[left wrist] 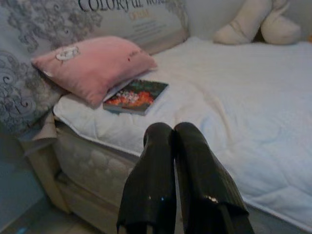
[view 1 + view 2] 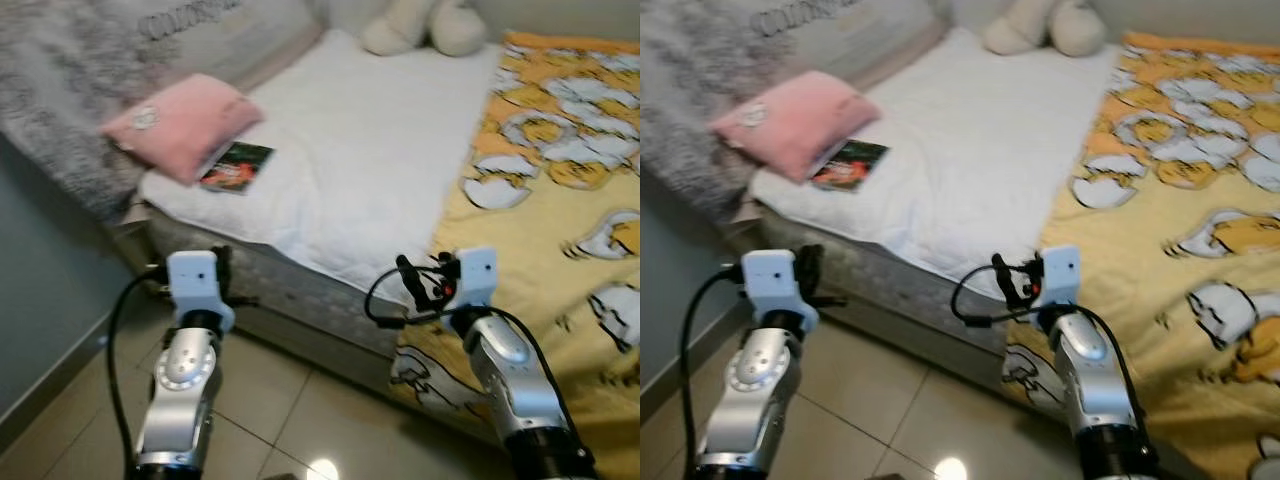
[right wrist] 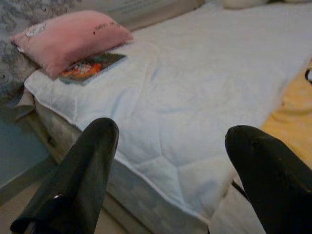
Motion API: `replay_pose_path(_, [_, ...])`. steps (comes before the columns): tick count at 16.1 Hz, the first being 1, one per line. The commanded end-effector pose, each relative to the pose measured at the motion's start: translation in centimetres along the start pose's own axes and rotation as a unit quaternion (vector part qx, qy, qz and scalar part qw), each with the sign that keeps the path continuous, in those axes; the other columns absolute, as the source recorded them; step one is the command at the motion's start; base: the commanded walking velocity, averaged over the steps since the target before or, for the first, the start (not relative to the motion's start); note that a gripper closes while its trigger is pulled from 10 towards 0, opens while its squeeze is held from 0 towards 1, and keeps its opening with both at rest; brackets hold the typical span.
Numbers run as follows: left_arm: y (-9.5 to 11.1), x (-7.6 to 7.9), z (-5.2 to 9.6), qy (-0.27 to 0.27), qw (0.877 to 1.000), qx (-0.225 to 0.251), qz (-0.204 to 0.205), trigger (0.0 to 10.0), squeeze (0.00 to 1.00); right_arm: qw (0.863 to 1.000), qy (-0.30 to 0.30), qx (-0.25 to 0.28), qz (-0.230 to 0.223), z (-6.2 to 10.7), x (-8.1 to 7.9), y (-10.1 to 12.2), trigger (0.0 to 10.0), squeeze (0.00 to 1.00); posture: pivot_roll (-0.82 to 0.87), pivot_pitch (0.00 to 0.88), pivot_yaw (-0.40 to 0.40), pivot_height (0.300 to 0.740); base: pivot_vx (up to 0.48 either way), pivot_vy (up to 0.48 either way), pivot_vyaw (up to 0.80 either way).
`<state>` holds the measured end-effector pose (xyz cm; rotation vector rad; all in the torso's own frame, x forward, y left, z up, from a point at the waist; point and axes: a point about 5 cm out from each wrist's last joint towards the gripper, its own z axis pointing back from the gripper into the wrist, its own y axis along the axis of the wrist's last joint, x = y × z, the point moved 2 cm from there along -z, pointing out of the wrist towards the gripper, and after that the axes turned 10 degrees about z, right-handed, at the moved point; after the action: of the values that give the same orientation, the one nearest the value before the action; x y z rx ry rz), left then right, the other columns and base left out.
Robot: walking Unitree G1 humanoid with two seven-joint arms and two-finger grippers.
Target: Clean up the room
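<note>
A bed with a white quilt (image 2: 350,150) lies in front of me. On its left part rests a pink pillow (image 2: 180,122), and a colourful book (image 2: 236,166) lies half tucked under the pillow's near edge. A yellow patterned blanket (image 2: 560,200) covers the bed's right side. My left gripper (image 1: 173,134) is shut with nothing in it and points at the book from below the bed's edge. My right gripper (image 3: 170,136) is open and empty, held before the quilt's near edge.
A cream plush toy (image 2: 425,25) sits at the head of the bed. Grey patterned pillows (image 2: 60,80) lean at the far left. The mattress side (image 2: 290,295) stands between my arms, above a beige tiled floor (image 2: 300,420). A grey wall (image 2: 40,290) rises at the left.
</note>
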<state>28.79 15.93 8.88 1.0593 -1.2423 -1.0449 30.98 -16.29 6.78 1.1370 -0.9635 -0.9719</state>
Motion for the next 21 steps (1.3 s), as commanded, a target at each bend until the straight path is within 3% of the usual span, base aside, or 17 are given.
replay_pose_path(1, [0.3,-0.6,-0.1,0.01,1.0,0.005,-0.003,10.0,0.0,1.0,0.007,0.008,0.003,-0.2,-0.4,0.2,10.0,0.0,-0.16,0.0,0.106,0.74,0.458,0.0,0.46])
replay_pose_path(8, [-0.1,-0.4,0.4,-0.001,1.0,0.0,0.003,10.0,0.0,1.0,0.003,0.001,-0.002,0.3,-0.4,-0.4,10.0,0.0,-0.16,0.0,0.115,0.74,0.457,0.0,0.46])
replay_pose_path(10, [-1.3,-1.4,1.5,0.005,1.0,-0.019,-0.005,10.0,0.0,1.0,0.007,-0.008,0.006,0.3,-0.3,-0.6,10.0,0.0,-0.17,0.0,0.11,0.74,0.0,0.0,0.46])
replay_pose_path(13, [-2.8,-2.7,1.7,0.048,0.998,-0.051,-0.012,10.0,0.0,1.0,0.015,-0.012,0.013,0.1,-0.1,-0.6,10.0,0.0,-0.15,0.0,0.088,0.74,0.0,0.0,0.46])
replay_pose_path(16, [-2.6,-2.1,1.8,0.051,0.998,-0.038,-0.031,10.0,0.0,0.999,0.011,-0.034,0.017,-0.3,0.2,-0.9,10.0,0.0,-0.15,0.0,0.047,0.74,0.0,0.0,0.15])
replay_pose_path(21, [-1.1,-0.1,2.6,0.027,0.998,0.008,-0.052,10.0,0.0,0.999,0.037,-0.024,0.012,-1.8,0.0,0.0,10.0,0.0,-0.09,0.0,-0.017,0.74,0.0,0.0,0.51])
